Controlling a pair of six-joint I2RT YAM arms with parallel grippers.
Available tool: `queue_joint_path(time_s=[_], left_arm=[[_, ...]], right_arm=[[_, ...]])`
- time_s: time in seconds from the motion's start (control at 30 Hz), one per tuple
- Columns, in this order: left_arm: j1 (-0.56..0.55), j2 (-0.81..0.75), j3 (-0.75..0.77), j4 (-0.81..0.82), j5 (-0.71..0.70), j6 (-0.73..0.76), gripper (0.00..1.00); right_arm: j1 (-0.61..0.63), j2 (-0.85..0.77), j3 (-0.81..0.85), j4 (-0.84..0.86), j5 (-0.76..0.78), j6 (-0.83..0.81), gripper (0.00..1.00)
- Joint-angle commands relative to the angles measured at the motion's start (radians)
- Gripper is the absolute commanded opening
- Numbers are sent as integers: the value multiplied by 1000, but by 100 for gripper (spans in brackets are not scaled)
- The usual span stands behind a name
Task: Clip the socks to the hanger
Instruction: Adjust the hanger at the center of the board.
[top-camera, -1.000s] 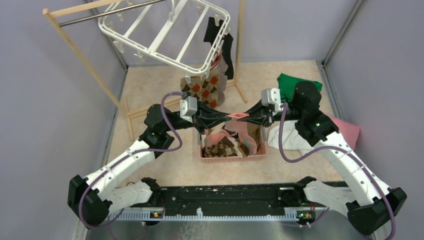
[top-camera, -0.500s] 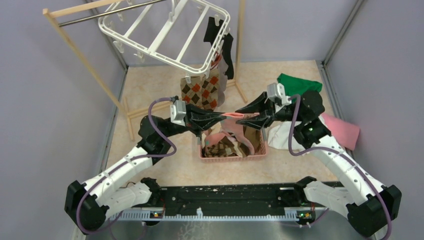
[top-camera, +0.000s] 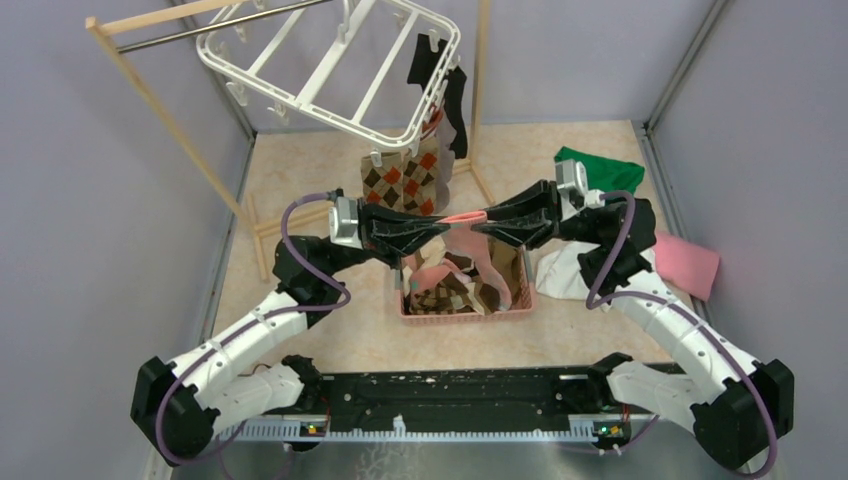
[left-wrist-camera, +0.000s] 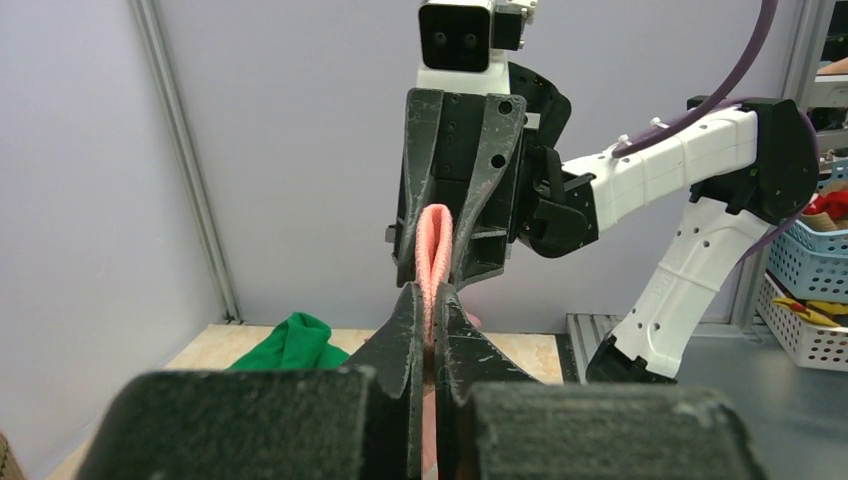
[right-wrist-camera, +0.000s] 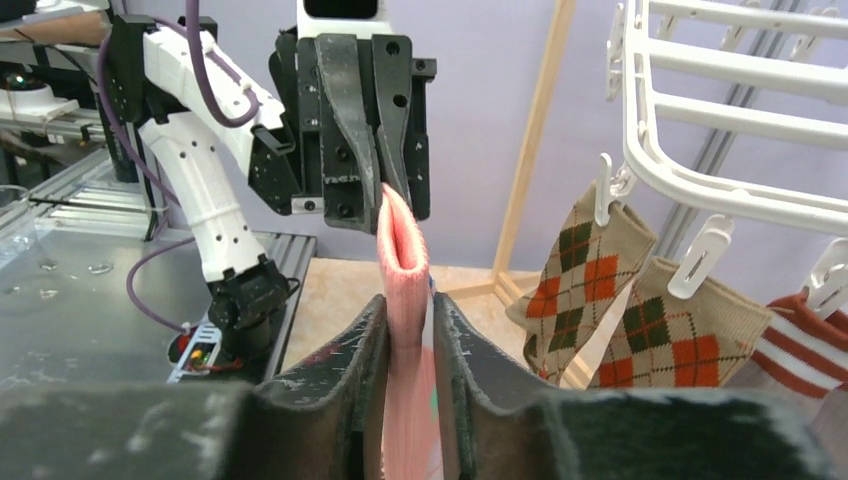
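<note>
— surface (top-camera: 300, 160) first: what does it carry?
— it's pale and stone-patterned, with lilac panels around it. a wooden rack (top-camera: 160, 108) stands at the far left, and the hanger (top-camera: 330, 110), a white grid frame, hangs tilted from the rack's rod.
— arms?
— both reach in from the near edge and meet nose to nose over the middle. the left arm (top-camera: 250, 325) comes from the left, the right arm (top-camera: 680, 320) from the right.
— below them?
— a pink basket (top-camera: 465, 315) holding a jumble of socks in brown, cream and pink. to its right lie a white cloth (top-camera: 560, 275) and a pink cloth (top-camera: 690, 262), with a green cloth (top-camera: 600, 170) further back.
— anything clipped up?
— yes. two argyle socks (top-camera: 400, 180) dangle from clips on the hanger's near rim, and a black sock (top-camera: 425, 60) hangs from its right side. a striped sock (right-wrist-camera: 800, 335) shows beside the argyle pair in the right wrist view.
— and the sock being handled?
— a pink sock (top-camera: 462, 217) spans the short gap between the two arms. it's above the basket, near the argyle pair but apart from the hanger.
— left gripper (top-camera: 447, 222)?
— its jaws are pressed together on one end of the pink sock.
— right gripper (top-camera: 477, 221)?
— its jaws sit either side of the other end. the ribbed cloth doesn't quite fill the gap, so it's not pinched there yet.
</note>
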Motion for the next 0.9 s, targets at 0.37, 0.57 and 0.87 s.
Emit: queue_joint_path(time_s=[0.37,0.57,0.87], left_arm=[[57,-174,101,-576,-289,160,57],[207,-144,430,-1280,-521,198,94],[506,-109,378,-1211,-256,241,99]], right_arm=[[19,12,78,-130,19,-23,0],[-4,19,101,-320,35,-151,0],[-9,130,193,-448,-9,-272,0]])
